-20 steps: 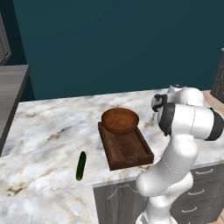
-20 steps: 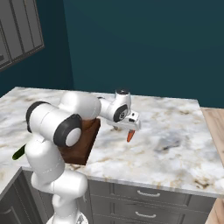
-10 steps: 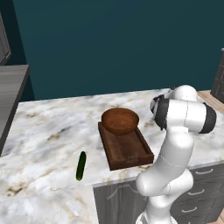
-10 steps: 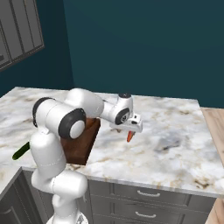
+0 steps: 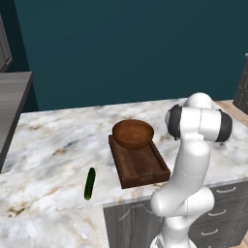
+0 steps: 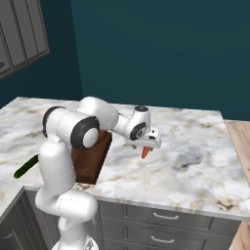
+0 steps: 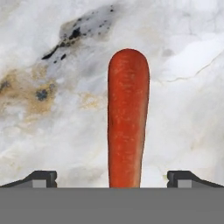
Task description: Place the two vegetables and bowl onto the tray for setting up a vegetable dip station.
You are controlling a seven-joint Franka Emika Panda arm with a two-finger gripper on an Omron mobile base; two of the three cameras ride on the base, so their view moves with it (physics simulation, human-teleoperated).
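Over the last second we've swung the arm so the gripper [image 6: 148,145] sits lower over the carrot [image 7: 127,118], which lies on the marble worktop [image 6: 195,151] right of centre in the right base view. Hand view: carrot centred between the fingertips [image 7: 43,178], jaws spread wide, nothing gripped. Bowl [image 5: 133,134] already on the far end of the tray [image 5: 143,167]. Cucumber [image 5: 89,183] lies on the worktop, lower left. We're likely lined up for the carrot grasp.

one carrot [image 7: 127,118], one cucumber [image 5: 89,183] (green), one bowl [image 5: 132,134], one tray [image 5: 145,169]
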